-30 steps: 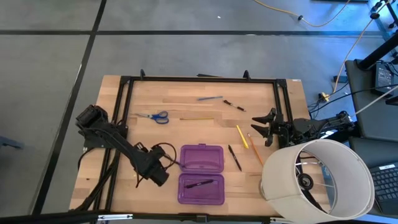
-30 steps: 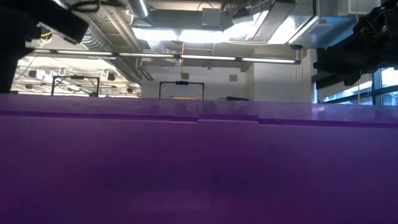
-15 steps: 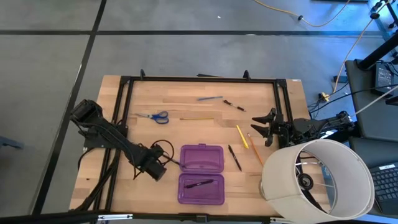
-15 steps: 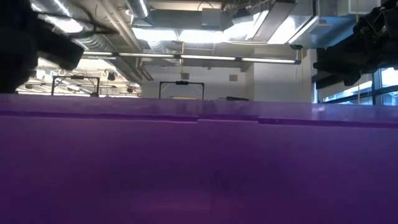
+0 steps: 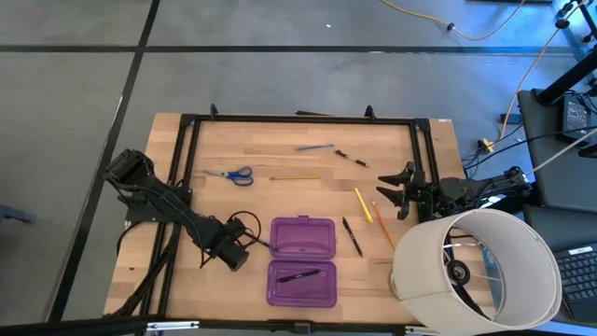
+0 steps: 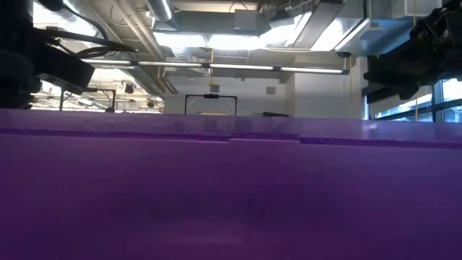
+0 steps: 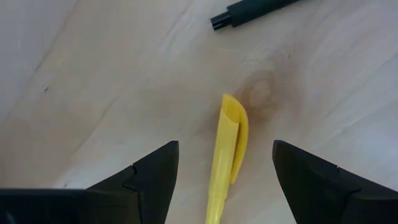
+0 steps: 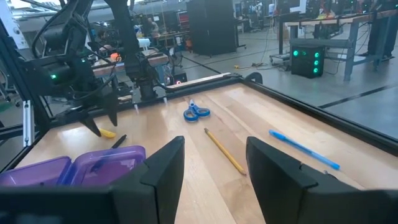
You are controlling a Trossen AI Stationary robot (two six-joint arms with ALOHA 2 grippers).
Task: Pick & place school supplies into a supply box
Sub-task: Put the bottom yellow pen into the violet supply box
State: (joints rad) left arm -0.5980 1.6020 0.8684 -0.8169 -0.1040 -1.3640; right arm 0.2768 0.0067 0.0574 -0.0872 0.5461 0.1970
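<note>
Open counter at the back, crowding at the front right

The large white cylinder (image 5: 476, 264) fills the counter's (image 5: 280, 198) front right corner, just beside the right claw (image 5: 395, 189) with its spread fingers and the yellow highlighter and a pencil. The open purple supply box (image 5: 301, 259) takes the front middle, flanked by a black pen (image 5: 352, 237) and the left claw (image 5: 244, 245), which hangs parted over a yellow object (image 7: 225, 158). Bare wood lies between the scissors (image 5: 231, 175), the far pencil (image 5: 295, 177) and the box.
</note>
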